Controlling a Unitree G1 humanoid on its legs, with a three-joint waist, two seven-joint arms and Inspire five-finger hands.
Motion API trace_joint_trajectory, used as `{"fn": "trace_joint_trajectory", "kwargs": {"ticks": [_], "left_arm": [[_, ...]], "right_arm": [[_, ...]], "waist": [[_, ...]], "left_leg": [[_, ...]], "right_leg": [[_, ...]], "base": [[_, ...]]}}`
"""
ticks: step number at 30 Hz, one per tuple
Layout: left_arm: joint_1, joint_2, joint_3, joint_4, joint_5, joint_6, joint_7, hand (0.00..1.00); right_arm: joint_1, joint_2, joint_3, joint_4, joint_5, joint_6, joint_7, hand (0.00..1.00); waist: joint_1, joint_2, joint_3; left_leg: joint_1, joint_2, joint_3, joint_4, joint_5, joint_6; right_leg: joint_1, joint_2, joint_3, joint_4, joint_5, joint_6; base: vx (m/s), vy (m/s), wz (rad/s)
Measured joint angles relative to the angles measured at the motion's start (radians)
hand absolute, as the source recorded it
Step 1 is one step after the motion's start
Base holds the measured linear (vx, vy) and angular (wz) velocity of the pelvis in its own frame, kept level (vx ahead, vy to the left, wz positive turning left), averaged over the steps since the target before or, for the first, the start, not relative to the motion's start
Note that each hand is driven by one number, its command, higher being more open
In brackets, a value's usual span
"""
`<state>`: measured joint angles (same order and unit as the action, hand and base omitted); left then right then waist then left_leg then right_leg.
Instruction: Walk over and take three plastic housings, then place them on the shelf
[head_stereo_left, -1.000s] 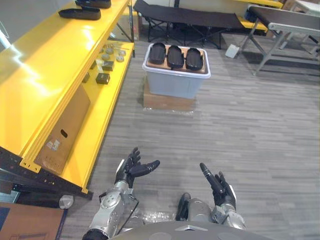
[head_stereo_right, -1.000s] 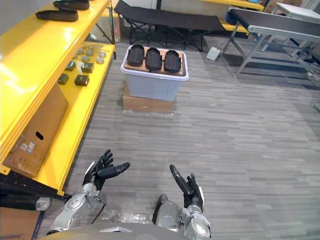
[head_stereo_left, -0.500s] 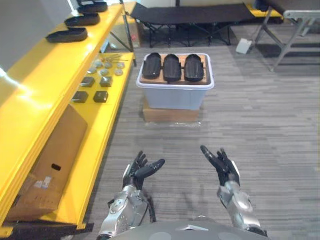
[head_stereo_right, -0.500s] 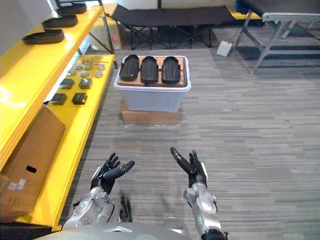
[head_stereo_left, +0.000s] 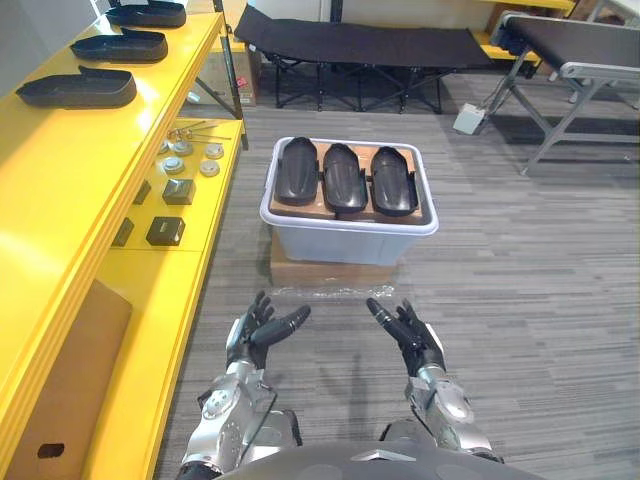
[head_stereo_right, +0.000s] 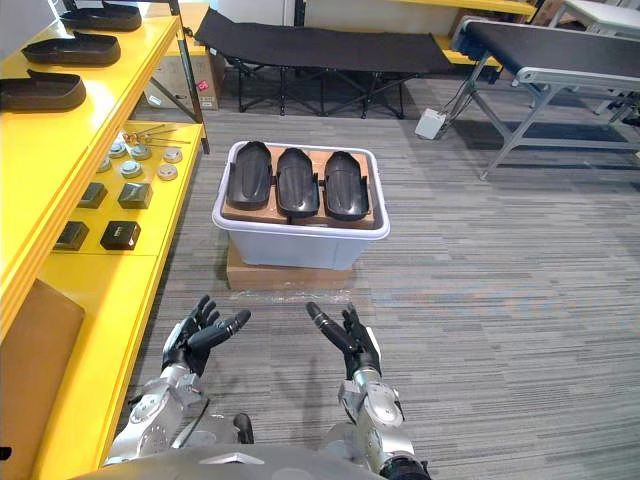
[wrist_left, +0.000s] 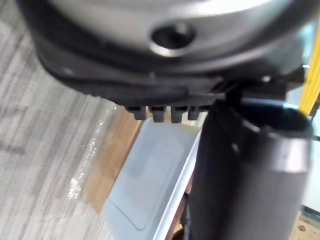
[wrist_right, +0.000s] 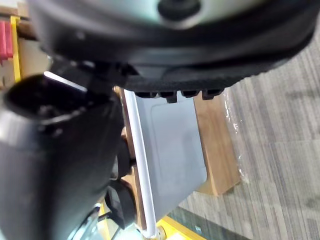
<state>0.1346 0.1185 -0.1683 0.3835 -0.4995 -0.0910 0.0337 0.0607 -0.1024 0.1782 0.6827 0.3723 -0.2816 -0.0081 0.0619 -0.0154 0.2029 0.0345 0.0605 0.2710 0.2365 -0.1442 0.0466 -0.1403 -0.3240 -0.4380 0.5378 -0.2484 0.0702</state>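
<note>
1. left hand (head_stereo_left: 258, 335): fingers spread, holding nothing, over the floor.
2. right hand (head_stereo_left: 412, 338): fingers straight and apart, holding nothing, level with the left.
3. plastic housings (head_stereo_left: 344, 180): three side by side on top of the grey bin (head_stereo_left: 340, 240), ahead of both hands.
4. yellow shelf (head_stereo_left: 60, 190): on the left, with similar black housings (head_stereo_left: 78, 90) on its top level.
</note>
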Motion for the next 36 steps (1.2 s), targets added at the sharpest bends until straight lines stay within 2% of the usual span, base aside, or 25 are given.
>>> {"fn": "trace_joint_trajectory", "kwargs": {"ticks": [1,3,4,5,6,7,8,9,10,11,12,13,14,16,18,19,20,21,22,23,24,25,28,31,36], "left_arm": [[-0.016,0.008,-0.002,0.003,-0.001,0.000,0.003,1.00],[-0.029,0.023,0.010,0.010,-0.006,-0.008,0.009,1.00],[-0.027,0.028,0.010,0.012,-0.008,-0.015,0.010,1.00],[-0.015,0.041,0.012,0.013,-0.010,-0.021,0.010,1.00],[0.000,0.052,0.016,0.013,-0.014,-0.028,0.010,1.00],[0.017,0.049,0.023,0.030,-0.038,-0.042,0.014,1.00],[0.022,0.041,0.021,0.043,-0.051,-0.042,0.019,1.00],[0.042,0.018,0.024,0.059,-0.074,-0.044,0.032,1.00],[0.068,-0.012,0.034,0.059,-0.097,-0.049,0.035,1.00],[0.076,-0.031,0.035,0.059,-0.108,-0.060,0.036,1.00],[0.085,-0.057,0.036,0.052,-0.120,-0.074,0.042,1.00],[0.110,-0.100,0.057,0.000,-0.121,-0.085,0.053,1.00],[0.114,-0.108,0.060,-0.026,-0.121,-0.090,0.055,1.00],[0.118,-0.106,0.060,-0.141,-0.121,-0.129,0.055,1.00],[0.103,-0.104,0.059,-0.320,-0.121,-0.191,0.061,1.00],[0.084,-0.101,0.055,-0.402,-0.121,-0.238,0.065,1.00],[0.058,-0.099,0.054,-0.457,-0.121,-0.269,0.068,1.00],[0.048,-0.099,0.054,-0.477,-0.121,-0.276,0.070,1.00],[0.027,-0.087,0.047,-0.502,-0.121,-0.277,0.074,1.00],[0.017,-0.062,0.038,-0.521,-0.121,-0.271,0.088,1.00],[0.012,-0.049,0.029,-0.528,-0.121,-0.265,0.091,1.00],[0.010,-0.031,0.018,-0.542,-0.121,-0.247,0.097,1.00],[0.027,-0.021,0.020,-0.546,-0.122,-0.186,0.131,1.00],[0.051,-0.020,0.027,-0.546,-0.122,-0.172,0.147,1.00],[0.092,-0.021,0.043,-0.546,-0.126,-0.171,0.134,1.00]], "right_arm": [[0.001,0.000,0.000,0.000,-0.013,0.000,-0.002,1.00],[0.012,0.000,-0.001,-0.001,-0.038,0.001,-0.005,1.00],[0.016,0.000,-0.001,-0.004,-0.056,0.001,-0.007,1.00],[0.039,0.001,-0.001,-0.028,-0.077,0.001,-0.010,1.00],[0.064,0.002,-0.001,-0.068,-0.090,0.001,-0.011,1.00],[0.085,-0.009,-0.002,-0.126,-0.103,0.002,-0.011,1.00],[0.090,-0.018,-0.004,-0.155,-0.114,0.004,-0.015,1.00],[0.094,-0.038,-0.010,-0.218,-0.125,0.007,-0.025,1.00],[0.095,-0.052,-0.009,-0.292,-0.125,0.008,-0.030,1.00],[0.096,-0.061,-0.010,-0.334,-0.125,0.010,-0.031,1.00],[0.104,-0.076,-0.021,-0.395,-0.123,0.012,-0.031,1.00],[0.126,-0.086,-0.038,-0.483,-0.120,0.012,-0.023,1.00],[0.139,-0.089,-0.048,-0.513,-0.120,0.012,-0.018,1.00],[0.178,-0.090,-0.086,-0.609,-0.119,0.010,0.005,1.00],[0.223,-0.099,-0.141,-0.737,-0.116,0.007,0.024,1.00],[0.238,-0.110,-0.162,-0.783,-0.113,0.001,0.027,1.00],[0.242,-0.132,-0.173,-0.804,-0.112,-0.003,0.022,1.00],[0.242,-0.142,-0.172,-0.808,-0.112,-0.003,0.017,1.00],[0.241,-0.158,-0.168,-0.816,-0.112,0.006,0.006,1.00],[0.252,-0.151,-0.160,-0.840,-0.105,0.025,-0.004,1.00],[0.263,-0.143,-0.155,-0.855,-0.091,0.031,-0.004,1.00],[0.282,-0.120,-0.143,-0.881,-0.076,0.036,-0.004,1.00],[0.303,-0.082,-0.117,-0.904,-0.072,0.061,-0.004,1.00],[0.308,-0.077,-0.115,-0.905,-0.083,0.094,-0.019,1.00],[0.296,-0.077,-0.168,-0.842,-0.120,0.121,-0.125,1.00]], "waist": [[-0.004,0.007,0.005],[-0.012,0.012,0.010],[-0.013,0.009,0.010],[-0.012,0.000,0.007],[-0.008,-0.023,-0.007],[-0.012,-0.025,-0.018],[-0.020,-0.008,-0.022],[-0.025,0.025,-0.036],[-0.018,0.065,-0.040],[-0.019,0.080,-0.038],[-0.031,0.094,-0.036],[-0.039,0.105,-0.025],[-0.036,0.102,-0.022],[-0.039,0.082,-0.012],[-0.042,0.078,-0.016],[-0.046,0.085,-0.024],[-0.053,0.095,-0.031],[-0.056,0.104,-0.036],[-0.063,0.103,-0.047],[-0.073,0.083,-0.056],[-0.081,0.070,-0.059],[-0.096,0.044,-0.059],[-0.101,0.009,-0.064],[-0.092,0.004,-0.067],[-0.093,0.009,-0.068]], "left_leg": [[0.011,0.015,-0.016,0.010,-0.014,-0.013],[0.030,0.066,-0.062,0.067,-0.067,-0.062],[0.029,0.076,-0.073,0.087,-0.088,-0.077],[0.027,0.092,-0.097,0.139,-0.136,-0.104],[0.023,0.094,-0.119,0.175,-0.187,-0.110],[0.010,0.113,-0.148,0.232,-0.238,-0.139],[0.006,0.135,-0.161,0.244,-0.255,-0.143],[0.014,0.181,-0.169,0.236,-0.267,-0.142],[0.019,0.215,-0.168,0.247,-0.238,-0.127],[-0.012,0.230,-0.162,0.299,-0.208,-0.127],[-0.064,0.254,-0.157,0.381,-0.150,-0.135],[-0.120,0.284,-0.154,0.506,-0.078,-0.171],[-0.120,0.283,-0.138,0.528,-0.085,-0.183],[-0.120,0.269,-0.051,0.490,-0.116,-0.168],[-0.141,0.242,0.056,0.314,-0.122,-0.139],[-0.158,0.240,0.085,0.214,-0.087,-0.121],[-0.165,0.238,0.091,0.137,-0.019,-0.114],[-0.163,0.233,0.090,0.105,0.027,-0.113],[-0.145,0.216,0.095,0.081,0.087,-0.130],[-0.114,0.174,0.115,0.038,0.091,-0.127],[-0.104,0.154,0.120,0.019,0.094,-0.121],[-0.093,0.122,0.129,-0.007,0.099,-0.113],[-0.076,0.095,0.148,-0.018,0.094,-0.100],[-0.060,0.087,0.155,-0.041,0.093,-0.099],[-0.053,0.087,0.147,-0.072,0.093,-0.100]], "right_leg": [[-0.011,0.018,0.018,-0.105,0.029,0.027],[-0.018,0.057,0.085,-0.314,0.176,0.051],[-0.017,0.062,0.097,-0.337,0.204,0.056],[-0.014,0.063,0.133,-0.347,0.221,0.059],[-0.013,0.061,0.171,-0.334,0.207,0.044],[-0.027,0.068,0.197,-0.279,0.254,0.045],[-0.037,0.081,0.185,-0.236,0.258,0.042],[-0.057,0.115,0.166,-0.171,0.223,0.008],[-0.060,0.155,0.159,-0.168,0.190,-0.013],[-0.059,0.167,0.149,-0.175,0.185,-0.022],[-0.041,0.179,0.132,-0.192,0.179,-0.039],[0.035,0.197,0.108,-0.245,0.183,-0.064],[0.073,0.200,0.101,-0.271,0.185,-0.065],[0.177,0.203,0.072,-0.359,0.185,-0.068],[0.228,0.201,0.043,-0.427,0.197,-0.058],[0.231,0.198,0.033,-0.436,0.205,-0.046],[0.235,0.199,0.032,-0.438,0.212,-0.035],[0.235,0.200,0.034,-0.440,0.216,-0.028],[0.240,0.183,0.053,-0.447,0.226,-0.010],[0.243,0.158,0.057,-0.459,0.238,0.010],[0.244,0.142,0.056,-0.465,0.240,0.012],[0.246,0.116,0.056,-0.473,0.247,0.024],[0.249,0.090,0.054,-0.476,0.259,0.042],[0.251,0.086,0.053,-0.475,0.260,0.042],[0.253,0.098,0.043,-0.475,0.260,0.042]], "base": [[0.27,-0.103,0.45],[0.26,-0.188,0.49],[0.24,-0.283,0.49],[0.25,-0.374,0.44],[0.35,-0.535,0.50],[0.32,-0.491,0.42],[0.30,-0.477,0.35],[0.31,-0.358,0.11],[0.34,-0.323,-0.05],[0.37,-0.303,0.00],[0.44,-0.356,0.31],[0.43,-0.326,0.38],[0.43,-0.239,0.41],[0.29,-0.113,0.32],[0.23,-0.050,0.23],[0.29,0.050,-0.01],[0.30,0.098,-0.14],[0.31,0.180,-0.34],[0.24,0.177,-0.41],[0.19,0.137,-0.33],[0.19,0.152,-0.11],[0.13,0.136,0.01],[0.13,0.141,-0.06],[0.06,0.042,-0.02],[-0.03,-0.002,0.02]]}}
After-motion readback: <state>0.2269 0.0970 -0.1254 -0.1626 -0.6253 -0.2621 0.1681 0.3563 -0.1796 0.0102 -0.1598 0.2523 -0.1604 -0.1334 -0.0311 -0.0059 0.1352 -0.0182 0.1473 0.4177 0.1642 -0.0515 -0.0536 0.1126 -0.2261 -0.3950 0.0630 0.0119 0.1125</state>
